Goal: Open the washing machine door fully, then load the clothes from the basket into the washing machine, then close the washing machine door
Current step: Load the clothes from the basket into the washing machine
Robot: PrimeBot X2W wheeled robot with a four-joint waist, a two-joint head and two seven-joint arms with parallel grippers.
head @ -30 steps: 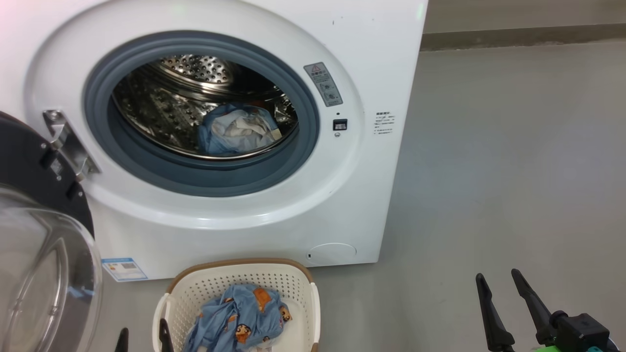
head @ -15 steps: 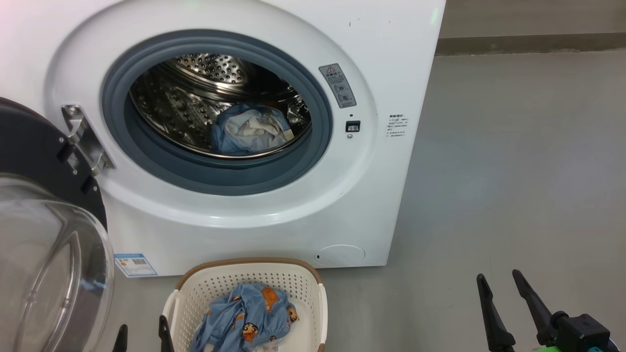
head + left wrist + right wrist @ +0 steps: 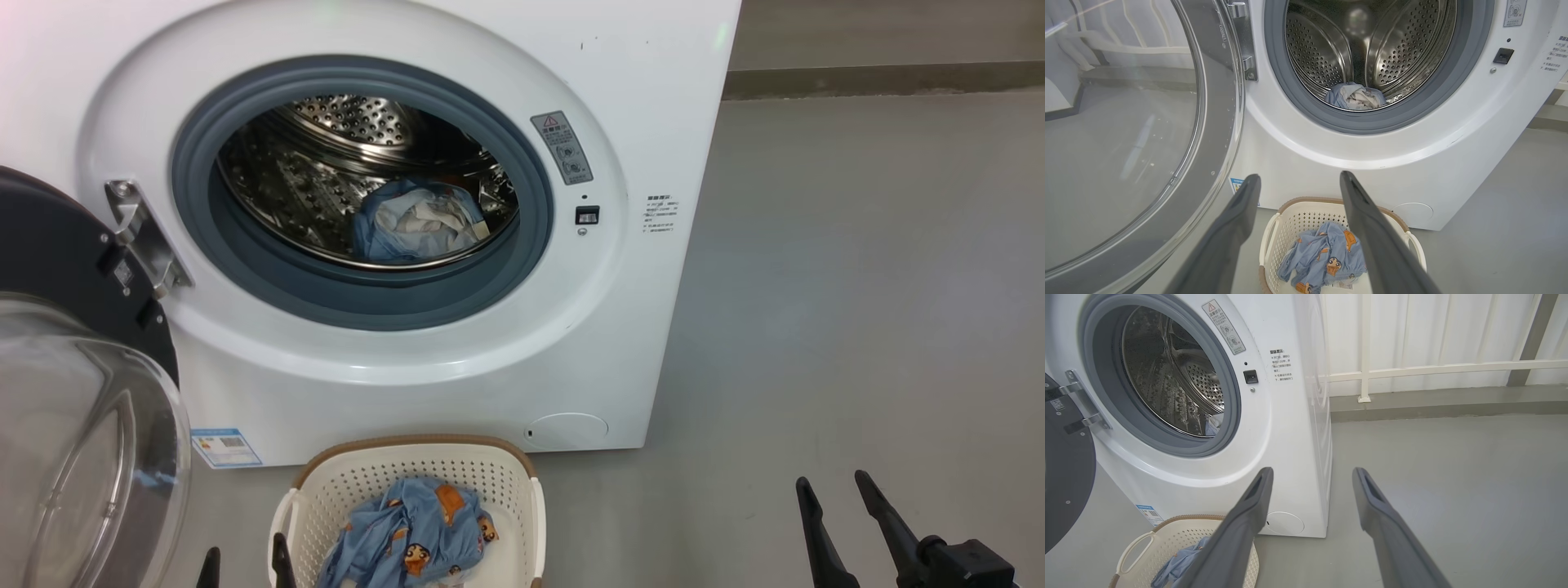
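Both my left jaws and right jaws stand wide open, holding nothing. The clothes [image 3: 412, 531] lie crumpled in the basket [image 3: 408, 469] on the floor, just in front of the washing machine [image 3: 637, 343]. They look light, limp and likely to trail, so I would pinch the raised fold at the heap's middle.

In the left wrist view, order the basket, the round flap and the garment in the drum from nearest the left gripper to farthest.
1. Basket, on the floor below the left gripper.
2. Round flap, low on the washer front, right.
3. Garment, deep inside the drum.
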